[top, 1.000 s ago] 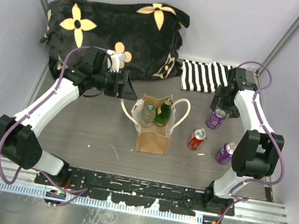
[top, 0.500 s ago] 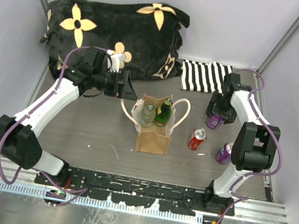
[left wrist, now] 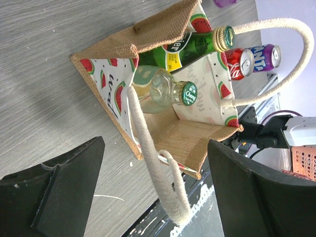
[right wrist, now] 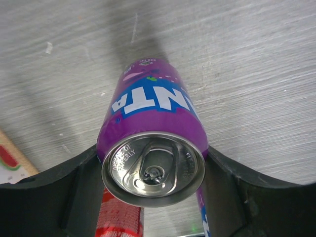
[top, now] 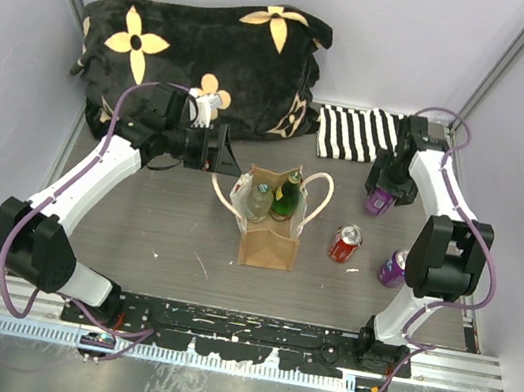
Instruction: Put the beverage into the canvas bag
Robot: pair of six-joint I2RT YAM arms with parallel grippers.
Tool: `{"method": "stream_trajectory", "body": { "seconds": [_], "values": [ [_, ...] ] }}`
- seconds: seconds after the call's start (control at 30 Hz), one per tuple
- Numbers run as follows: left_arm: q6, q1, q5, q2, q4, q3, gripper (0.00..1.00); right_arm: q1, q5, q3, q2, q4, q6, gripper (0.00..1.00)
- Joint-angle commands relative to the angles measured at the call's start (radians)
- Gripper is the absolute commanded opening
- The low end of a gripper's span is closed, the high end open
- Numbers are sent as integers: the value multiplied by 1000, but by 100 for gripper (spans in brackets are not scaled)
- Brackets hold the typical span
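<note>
- The right end effector (right wrist: 153,153) has been dropping over the purple can (right wrist: 150,108) during the last second. Its two fingers are now pressing against opposite sides of the can, closed to the can's width.
- In the overhead view, the can is sitting slightly nearer the far edge of the desk (top: 156,218) than a moment ago. It is staying close to the far right corner, just in front of the striped cloth (top: 359,134).
- That shift is suggesting the grip is taking hold and the pick-up is beginning. Whether the base is leaving the desk is not clear.
- The can's long axis is running roughly upright, with the pull-tab end facing up toward the wrist camera and the base pointing down at the desk.
- The canvas bag (top: 268,243) is standing upright near the middle of the desk, well apart from the can, with its mouth opening upward.
- The bag is already holding a green bottle (left wrist: 190,47) and a clear bottle (left wrist: 160,89).
- The left end effector (left wrist: 155,145) is hovering at the bag's far left side as before, spread wide and gripping nothing. One rope handle (left wrist: 143,128) is passing between its fingers.
- A red can (top: 345,242) and a second purple can (top: 394,266) are waiting on the desk toward the right edge.
</note>
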Motion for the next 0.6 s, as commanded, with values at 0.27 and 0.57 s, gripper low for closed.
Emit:
{"method": "stream_trajectory", "body": {
  "seconds": [0.27,0.57],
  "values": [
    [1,-2,15,36,21,22,92,100,-139,512,-49,-54,33,1],
    [0,-2,17,42,21,32,92,415,-82,731,-39,-69,78,1]
  ]
}}
